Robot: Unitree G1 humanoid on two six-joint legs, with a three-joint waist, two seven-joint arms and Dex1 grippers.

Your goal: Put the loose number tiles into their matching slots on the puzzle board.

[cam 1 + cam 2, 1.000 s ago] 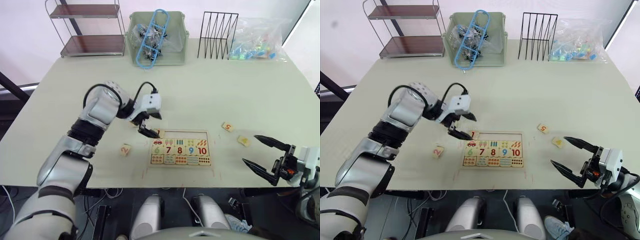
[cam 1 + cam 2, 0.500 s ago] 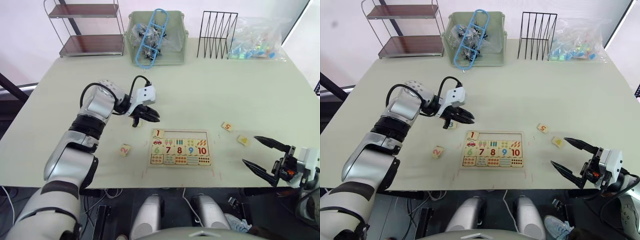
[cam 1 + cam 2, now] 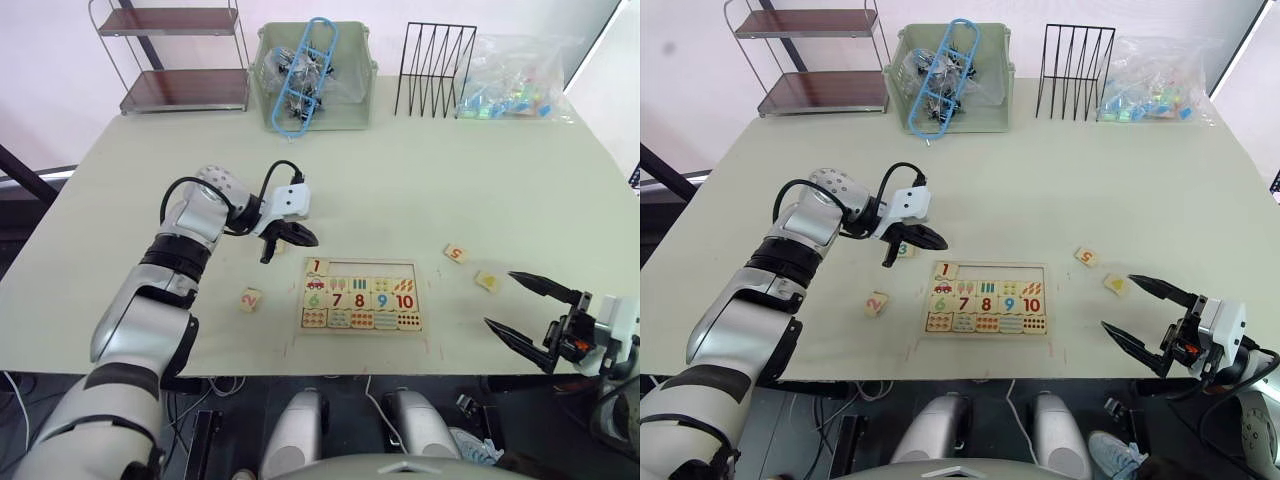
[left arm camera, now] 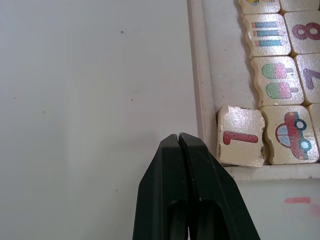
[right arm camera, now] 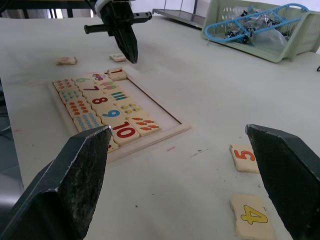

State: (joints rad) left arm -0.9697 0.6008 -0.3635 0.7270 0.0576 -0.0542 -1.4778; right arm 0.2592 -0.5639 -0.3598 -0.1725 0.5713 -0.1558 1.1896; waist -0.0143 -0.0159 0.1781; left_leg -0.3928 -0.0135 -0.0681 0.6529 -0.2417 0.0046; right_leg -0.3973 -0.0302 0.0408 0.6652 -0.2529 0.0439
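The wooden puzzle board (image 3: 362, 320) lies near the table's front edge, with its lower rows full. The tile with a red 1 (image 3: 316, 266) sits slightly crooked in the left end of the slots (image 3: 375, 268); the other recesses are bare. My left gripper (image 3: 314, 240) is shut on nothing and hovers just beyond that corner, and its tips (image 4: 179, 137) are beside the 1 tile (image 4: 241, 136). Loose tiles lie around: a 2 (image 3: 250, 299) left of the board, one with a green mark (image 3: 903, 250) under the left gripper, a 5 (image 3: 456, 253) and a 4 (image 3: 488, 281) to the right. My right gripper (image 3: 500, 298) stands open near the 4.
Along the far edge stand a two-tier shelf (image 3: 175, 90), a green basket (image 3: 350, 110) holding blue hangers, a black wire rack (image 3: 435, 70) and a clear bag of small parts (image 3: 515, 90). The board sits close to the table's front edge.
The left gripper shut and drew back off the board towards the far left. The right arm has not moved.
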